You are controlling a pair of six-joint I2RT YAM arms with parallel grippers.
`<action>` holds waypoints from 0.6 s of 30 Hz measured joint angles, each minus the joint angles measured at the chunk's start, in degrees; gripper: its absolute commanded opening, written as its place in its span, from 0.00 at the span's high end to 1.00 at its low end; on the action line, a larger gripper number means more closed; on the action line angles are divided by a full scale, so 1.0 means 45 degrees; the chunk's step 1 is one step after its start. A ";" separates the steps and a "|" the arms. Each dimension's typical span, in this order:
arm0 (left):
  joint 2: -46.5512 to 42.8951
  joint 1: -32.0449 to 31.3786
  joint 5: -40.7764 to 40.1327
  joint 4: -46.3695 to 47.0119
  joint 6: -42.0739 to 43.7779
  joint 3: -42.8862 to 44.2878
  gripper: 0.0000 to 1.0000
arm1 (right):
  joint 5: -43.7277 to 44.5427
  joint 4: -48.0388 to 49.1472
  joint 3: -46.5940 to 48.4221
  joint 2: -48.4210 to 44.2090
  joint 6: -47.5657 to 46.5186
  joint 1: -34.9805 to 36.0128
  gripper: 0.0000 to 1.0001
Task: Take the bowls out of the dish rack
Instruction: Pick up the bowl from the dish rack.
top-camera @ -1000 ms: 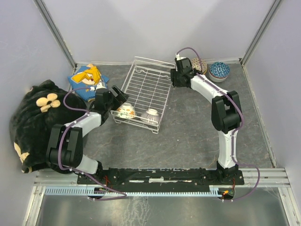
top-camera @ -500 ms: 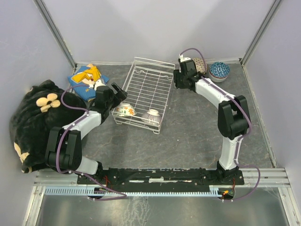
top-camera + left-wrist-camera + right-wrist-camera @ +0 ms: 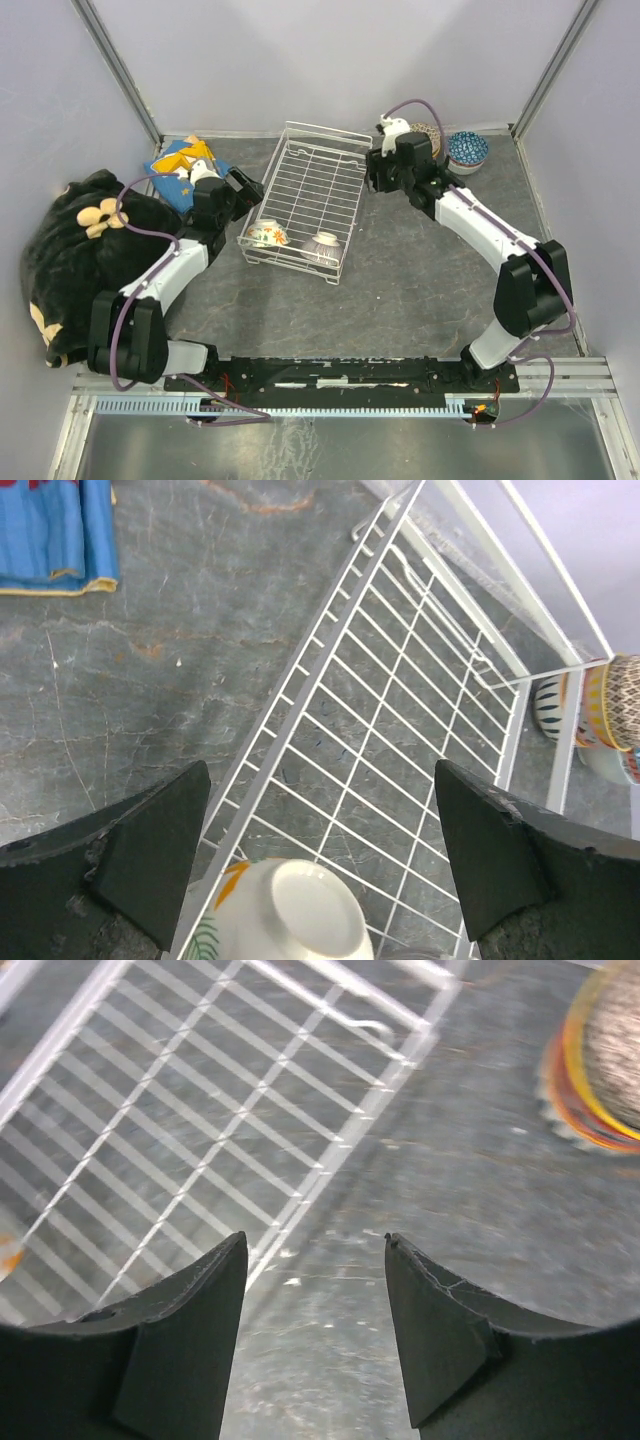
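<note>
Lead: Status on the unload, left to right?

Tech: Partway. Plush [image 3: 70, 250] and cloth [image 3: 180, 165] lie left of the left pincer [image 3: 320, 770]; neither is a task item. That pincer is released, fingers spread wide, nothing in them. It hangs over the left rail of the rack [image 3: 310, 185]. Floral bowl [image 3: 290, 910] sits just under the gap on the near side, not touched. It looks rim-down.

Lead: What's left in the rack?

Tech: Two bowls, both at the near end. One is the floral bowl. The second bowl [image 3: 322, 243] is to that pincer's right and also looks rim-down. I see nothing else on the grid.

Lead: Right side?

Tech: Right pincer [image 3: 314, 1240] is released too, fingers partly spread, only table [image 3: 450, 1210] between them. The rack's far corner is just to its left. Stack [image 3: 428, 133] is just right of it and beyond. Blue bowl [image 3: 466, 148] is further right, apart from the stack. Those are out of the rack, on the table. Can't tell how many are in the stack; the wrist view there is blurred.

Lead: Remaining work?

Tech: My read is two lifts. Can't tell which goes first, since both pincers are rising.

Lead: Labels, text?

Tech: None readable. The cloth has yellow print but no letters I can make out. The bowls carry patterns only.
</note>
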 measured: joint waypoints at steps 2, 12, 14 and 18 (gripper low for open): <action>-0.0500 0.0000 0.0015 -0.0141 0.0209 0.0000 0.01 | -0.1146 0.0529 -0.0471 -0.0282 -0.0525 0.0403 0.32; -0.1428 0.0000 0.0646 -0.0457 0.0427 -0.0495 0.01 | -0.7004 0.0918 0.0107 0.0699 -0.3444 0.1821 0.31; -0.1428 0.0000 0.0801 -0.0510 0.0461 -0.0568 0.01 | -0.7742 0.0767 0.0345 0.1083 -0.3963 0.1953 0.30; -0.1428 0.0000 0.0874 -0.0515 0.0476 -0.0641 0.01 | -0.8738 0.0155 0.0957 0.1919 -0.4974 0.2244 0.29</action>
